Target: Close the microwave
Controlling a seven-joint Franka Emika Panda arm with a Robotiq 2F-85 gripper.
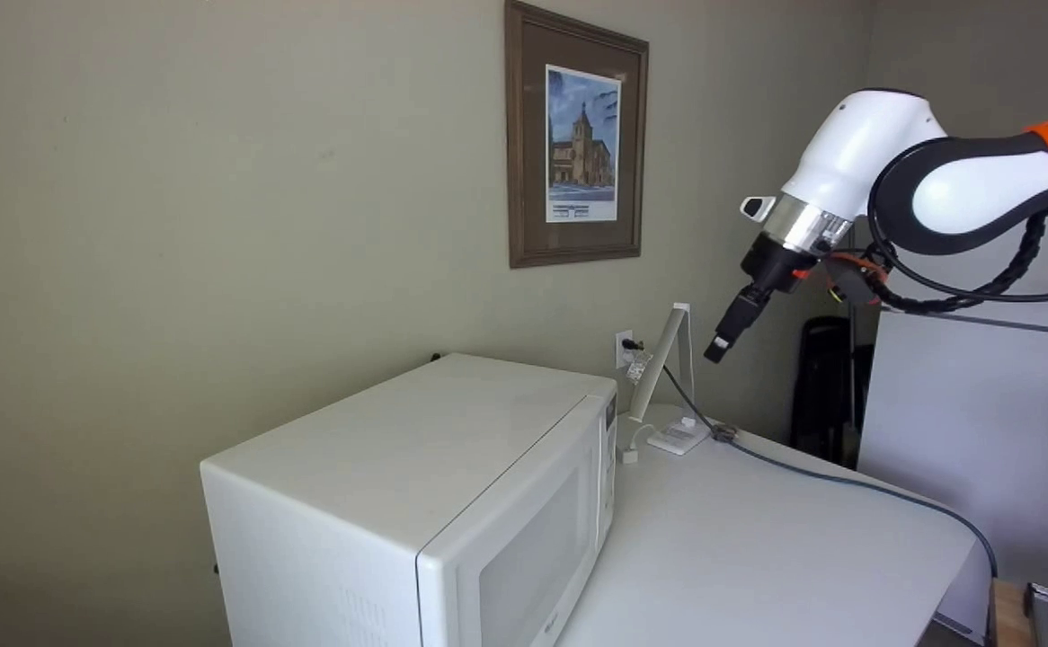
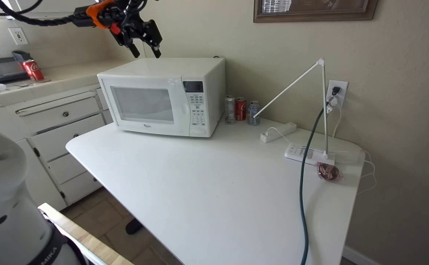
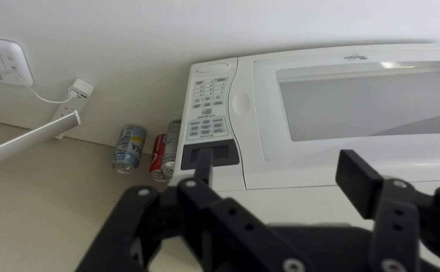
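Observation:
The white microwave (image 1: 434, 431) stands on a white table and also shows in an exterior view (image 2: 207, 106). Its front door (image 2: 179, 106) with a greyish window sits flush with the body, with only a thin seam, and looks shut. In the wrist view the microwave door (image 3: 250, 143) appears upside down beside the keypad panel. My gripper (image 2: 146, 53) is raised in the air, apart from the microwave. It also shows in an exterior view (image 1: 718, 349). In the wrist view the gripper (image 3: 276, 173) has its fingers wide apart with nothing between them.
Several drink cans (image 2: 240, 109) stand beside the microwave against the wall. A white folding lamp (image 2: 324, 110), a power strip (image 2: 279, 132) and a dark cable (image 2: 303, 198) are on the table (image 2: 199, 191). A framed picture (image 1: 578, 135) hangs on the wall.

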